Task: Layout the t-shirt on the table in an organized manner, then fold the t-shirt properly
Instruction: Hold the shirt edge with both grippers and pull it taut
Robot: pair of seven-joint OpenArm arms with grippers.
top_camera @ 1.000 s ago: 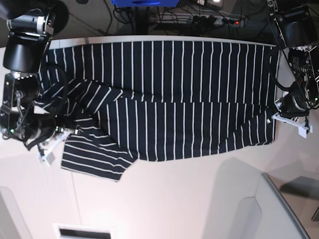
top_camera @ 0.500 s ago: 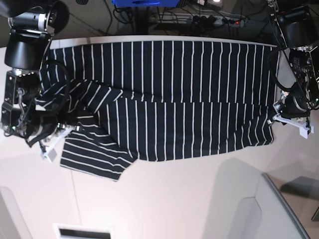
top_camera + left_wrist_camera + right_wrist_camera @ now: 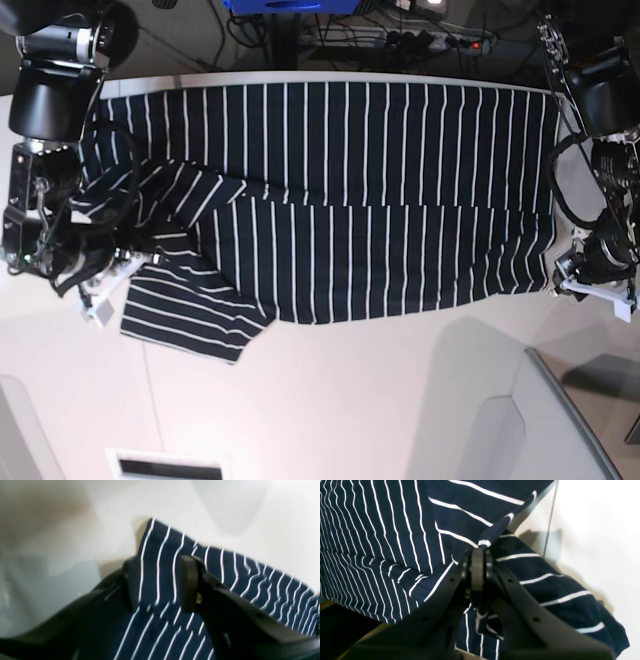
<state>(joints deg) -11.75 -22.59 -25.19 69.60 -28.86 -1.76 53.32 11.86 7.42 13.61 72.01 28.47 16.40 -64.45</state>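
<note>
- The table (image 3: pixel 330 400) is a broad off-white surface that stretches beneath both grippers.
- The t-shirt (image 3: pixel 330 200), dark navy with thin white stripes, lies spread on it between the two grippers, its body folded over itself lengthwise.
- The left gripper (image 3: pixel 160 583) has its jaws apart, with a corner of the t-shirt's hem lying loose beneath the pads (image 3: pixel 187 582), none of it pinched.
- The right gripper (image 3: pixel 477 572) is clamped tight on a bunched fold near the sleeve (image 3: pixel 545 580), which drapes just beside it.
</note>
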